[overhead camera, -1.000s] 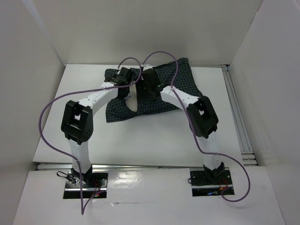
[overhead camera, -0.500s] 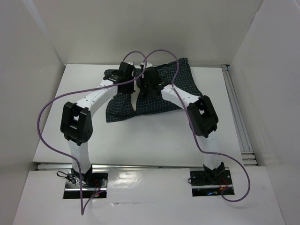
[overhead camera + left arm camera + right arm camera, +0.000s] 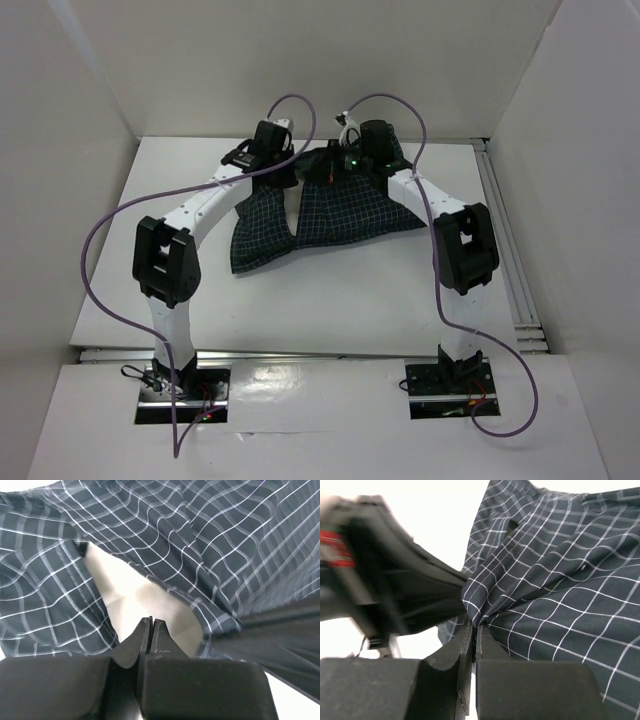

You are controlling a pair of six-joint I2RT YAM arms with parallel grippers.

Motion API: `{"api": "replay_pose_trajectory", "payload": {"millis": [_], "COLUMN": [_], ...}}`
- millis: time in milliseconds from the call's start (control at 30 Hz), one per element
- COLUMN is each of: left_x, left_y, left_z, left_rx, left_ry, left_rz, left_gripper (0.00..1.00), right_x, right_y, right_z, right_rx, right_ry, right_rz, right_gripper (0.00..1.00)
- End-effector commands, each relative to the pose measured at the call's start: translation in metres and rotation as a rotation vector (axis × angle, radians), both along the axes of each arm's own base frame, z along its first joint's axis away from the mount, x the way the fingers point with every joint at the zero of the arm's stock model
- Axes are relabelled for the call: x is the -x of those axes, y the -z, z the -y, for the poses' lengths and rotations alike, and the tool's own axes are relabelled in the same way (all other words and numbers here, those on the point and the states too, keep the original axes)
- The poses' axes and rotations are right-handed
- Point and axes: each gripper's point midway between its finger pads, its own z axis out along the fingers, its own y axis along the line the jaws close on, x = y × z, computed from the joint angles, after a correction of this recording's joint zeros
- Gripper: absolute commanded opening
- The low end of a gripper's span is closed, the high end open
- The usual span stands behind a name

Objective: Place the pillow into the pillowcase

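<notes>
The dark checked pillowcase (image 3: 340,215) hangs bunched between both grippers at the back of the table. In the left wrist view its mouth (image 3: 200,540) gapes and the cream pillow (image 3: 135,592) shows inside. My left gripper (image 3: 151,621) is shut, its tips at the pillowcase's mouth. From above, the left gripper (image 3: 272,170) sits at the case's left upper edge. My right gripper (image 3: 474,626) is shut on a gathered fold of the pillowcase (image 3: 560,580), and from above the right gripper (image 3: 338,170) is at the top middle. A strip of the pillow shows in the top view.
White walls close in the white table (image 3: 330,300) on three sides. Metal rails (image 3: 505,250) run along its right edge. Purple cables (image 3: 100,250) loop over both arms. The left arm's black wrist (image 3: 380,580) is blurred, close beside the right gripper.
The right gripper has shut on the pillowcase and risen, drawing the cloth taut. The cream strip seen from above still shows. The left gripper stayed shut.
</notes>
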Motion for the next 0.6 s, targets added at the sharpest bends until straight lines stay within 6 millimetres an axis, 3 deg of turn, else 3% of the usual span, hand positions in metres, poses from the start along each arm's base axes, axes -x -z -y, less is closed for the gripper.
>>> {"api": "replay_pose_trajectory", "payload": {"millis": [0,67,100,133,167,200,300,333,400,433,533,567], "left_x": [0.013,0.017,0.020,0.024,0.025,0.027,0.032,0.034,0.036,0.041,0.051,0.057], "left_y": [0.034,0.026,0.009,0.005,-0.005,-0.029,-0.057,-0.074,-0.085,-0.084,-0.105,-0.097], "left_z": [0.006,0.002,0.000,-0.004,-0.004,-0.008,-0.011,-0.014,-0.024,-0.029,-0.052,-0.060], "left_rx": [0.027,0.027,0.041,0.036,0.048,0.065,0.085,0.095,0.064,0.045,0.005,-0.023], "left_ry": [-0.010,-0.017,-0.017,-0.025,-0.025,-0.034,-0.023,-0.033,-0.058,-0.073,-0.148,-0.168], "left_rz": [-0.089,-0.071,-0.040,-0.032,-0.006,0.050,0.122,0.160,0.179,0.168,0.208,0.191], "left_gripper": [0.00,0.00,0.04,0.18,0.24,0.31,0.54,0.56,0.58,0.58,0.61,0.61], "right_x": [0.028,0.030,0.029,0.028,0.029,0.027,0.028,0.029,0.031,0.032,0.026,0.023], "right_y": [-0.030,-0.024,-0.016,-0.003,0.000,0.019,0.038,0.037,0.035,0.022,0.004,0.002], "right_z": [-0.027,-0.034,-0.033,-0.039,-0.046,-0.047,-0.050,-0.050,-0.050,-0.049,-0.041,-0.037], "right_rx": [-0.133,-0.132,-0.114,-0.085,-0.067,-0.023,0.026,0.021,0.018,0.013,0.051,0.073], "right_ry": [-0.213,-0.233,-0.236,-0.244,-0.247,-0.221,-0.212,-0.223,-0.223,-0.226,-0.163,-0.145], "right_rz": [0.026,0.011,-0.008,-0.007,-0.007,-0.050,-0.057,-0.059,-0.052,-0.018,0.029,0.051], "right_gripper": [0.00,0.00,0.00,0.00,0.00,0.00,0.04,0.14,0.37,0.64,0.81,0.84]}}
